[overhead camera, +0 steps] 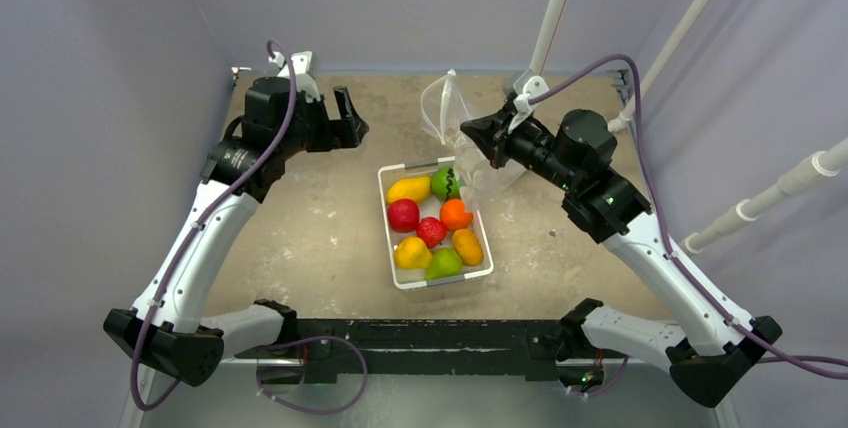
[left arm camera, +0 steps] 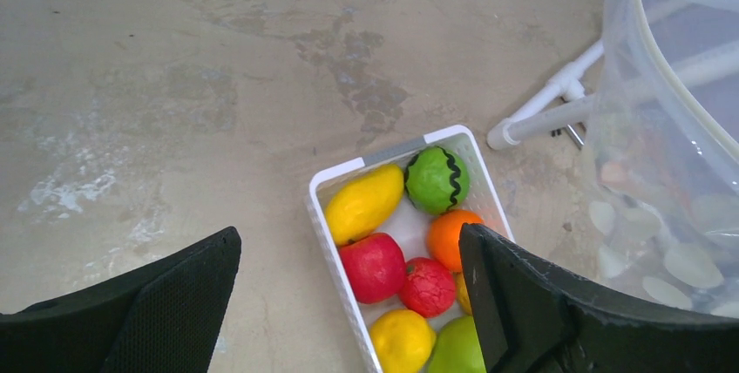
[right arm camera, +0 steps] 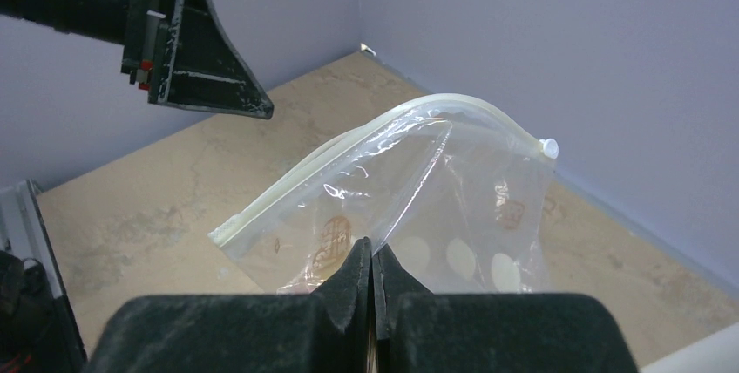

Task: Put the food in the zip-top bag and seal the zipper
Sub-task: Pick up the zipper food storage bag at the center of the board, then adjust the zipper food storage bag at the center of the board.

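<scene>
Top view: left claw (overhead camera: 328, 93) hangs wide and empty over the far-left desk (overhead camera: 300, 228), well apart from the white tray (overhead camera: 410, 165). The food (overhead camera: 432, 231), all eight pcs, sits in that tray at desk centre, w/ none in the bag yet. Right claw (overhead camera: 467, 138) is clamped on the zip-top bag (overhead camera: 445, 108) and holds it up off the desk, just above the tray's far-right corner.

Left wrist view: fingers are splayed wide w/ nothing btw them, and the tray's far end lies below. A green pc w/ a black zigzag and a yellow one lie farthest, w/ reds and an orange just nearer. The bag hangs at right. Two pale strips part at its top, so the mouth is prob. open, tho the clear film makes that hard to confirm.

Right wrist view: jaws are pinched tight on the bag's film below the zipper (right arm camera: 366, 133), which arcs across the view. Left claw shows upper left, spread wide.

Step in hand, as I judge it: left claw goes to take hold of the bag's rim. To do it well:
- Bring left claw across to the bag's free rim, by the zipper.
- Straddle it w/ fingers clear of the right claw.
- Close gently, since the glossy film may slip.
- Right claw should hold the mouth up and facing left, so the rim is easy to reach.
</scene>
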`<act>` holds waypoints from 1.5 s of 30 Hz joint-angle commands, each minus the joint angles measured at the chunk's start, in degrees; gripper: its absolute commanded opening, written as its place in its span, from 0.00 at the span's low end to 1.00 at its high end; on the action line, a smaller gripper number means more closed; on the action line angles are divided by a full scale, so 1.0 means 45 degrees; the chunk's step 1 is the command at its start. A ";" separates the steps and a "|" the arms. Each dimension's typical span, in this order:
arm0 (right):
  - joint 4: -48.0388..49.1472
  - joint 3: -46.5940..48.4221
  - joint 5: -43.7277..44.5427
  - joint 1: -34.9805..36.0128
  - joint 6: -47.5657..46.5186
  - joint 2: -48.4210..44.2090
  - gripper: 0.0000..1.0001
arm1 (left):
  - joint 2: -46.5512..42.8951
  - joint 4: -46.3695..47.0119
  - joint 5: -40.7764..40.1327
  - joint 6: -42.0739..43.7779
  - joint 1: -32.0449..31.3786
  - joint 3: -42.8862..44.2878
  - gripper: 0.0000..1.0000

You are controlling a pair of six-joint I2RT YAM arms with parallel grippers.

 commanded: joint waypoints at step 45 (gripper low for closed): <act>0.1555 -0.1407 -0.2430 0.1689 -0.6981 -0.0957 0.00 | 0.0493 0.4677 0.8276 -0.5847 0.0573 -0.1010 0.79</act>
